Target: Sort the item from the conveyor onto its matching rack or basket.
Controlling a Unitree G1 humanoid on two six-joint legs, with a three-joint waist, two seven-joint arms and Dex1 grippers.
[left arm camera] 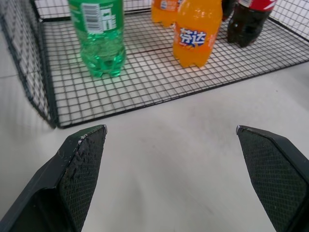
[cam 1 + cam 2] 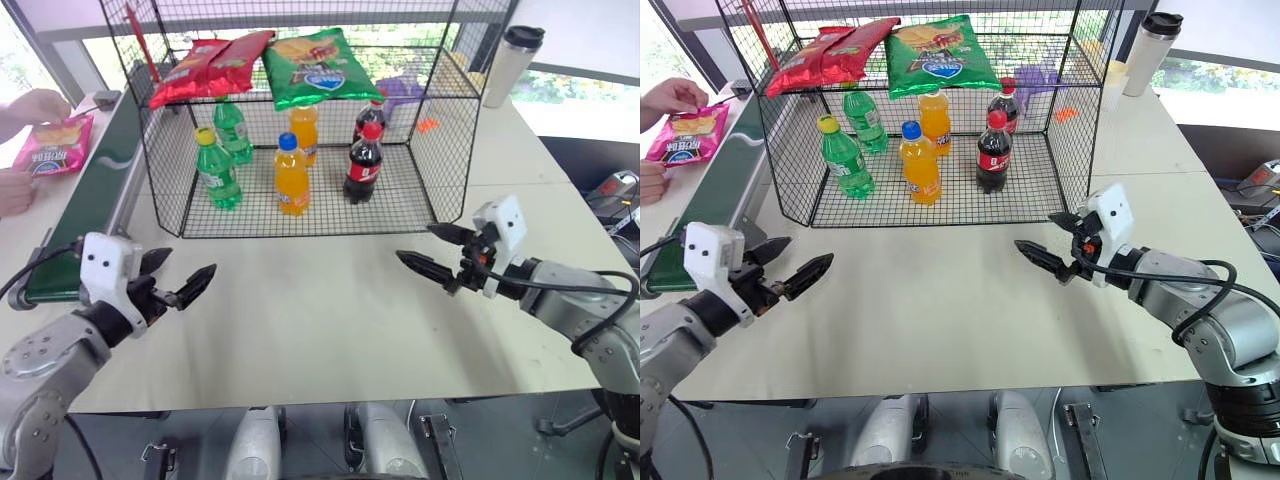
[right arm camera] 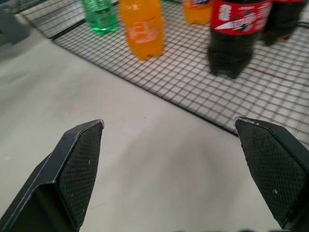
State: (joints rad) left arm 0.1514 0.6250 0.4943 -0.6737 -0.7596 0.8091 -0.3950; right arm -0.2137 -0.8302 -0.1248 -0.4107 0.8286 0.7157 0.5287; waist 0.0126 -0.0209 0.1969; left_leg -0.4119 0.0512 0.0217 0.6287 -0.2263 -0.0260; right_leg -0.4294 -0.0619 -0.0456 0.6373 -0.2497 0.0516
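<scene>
**Pink bag at the far end of the belt, both claws empty**

The magenta-pink snack bag [image 2: 55, 144] lies flat at about ten o'clock in the head view, at the far left edge of the bench, just beside the conveyor [image 2: 85, 205]. A person's hands [image 2: 38, 105] are on it, one at its top corner, one lower near its side. It looks light, air-puffed and crinkly: the film will likely slip and dent, and the chips inside would crush under a hard squeeze. My guess for a sound hold is a pinch on a sealed end seam or a corner, not across the belly.

The belt runs from ten o'clock toward eight o'clock, flanked by grey rails that a low approach could catch on. To its right stands the black wire rack [image 2: 440, 150]; red snack bags [image 2: 205, 65] and a green snack bag [image 2: 315, 65] lie on the upper tier, with bottles [image 2: 291, 175] below. The top tier seems the matching spot, with free room toward its right side; the front is open, though the wires bound it all round.

The left claw [image 2: 178, 282] hovers at eight o'clock, jaws spread wide and empty, close by the belt's near end. The right claw [image 2: 438, 250] hovers at three o'clock, equally wide and empty. Between them the bench [image 2: 310, 320] is bare.
</scene>
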